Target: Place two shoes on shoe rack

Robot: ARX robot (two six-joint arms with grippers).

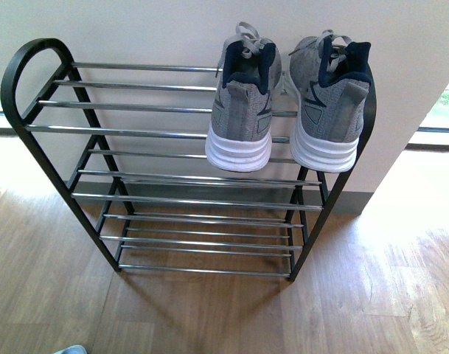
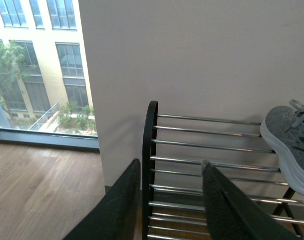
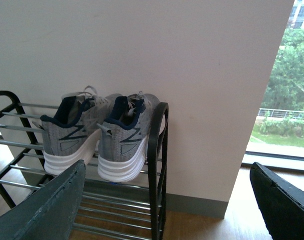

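Since Both Shoes Are Up

Since the two grey knit sneakers with white soles point(image 1: 242, 96) sit at the top of the black metal shoe rack with chrome rods point(image 1: 18, 81), the job looks done. They look light, soft on top and firm at the heel, so grab there. Left claw point(image 2: 170, 165) is slightly open and right claw point(image 3: 166, 167) is spread, holding nothing.

L claw point(image 2: 171, 162) blk, R claw point(image 3: 167, 165) dk teal

No word, label, brand name or number could be read in any view. The sneakers point(image 3: 122, 135) on the rack point(image 3: 157, 160) bore only navy side stripes point(image 3: 126, 148), a zigzag mark that spelled no legible letter. The wall, floor and rods showed no writing.
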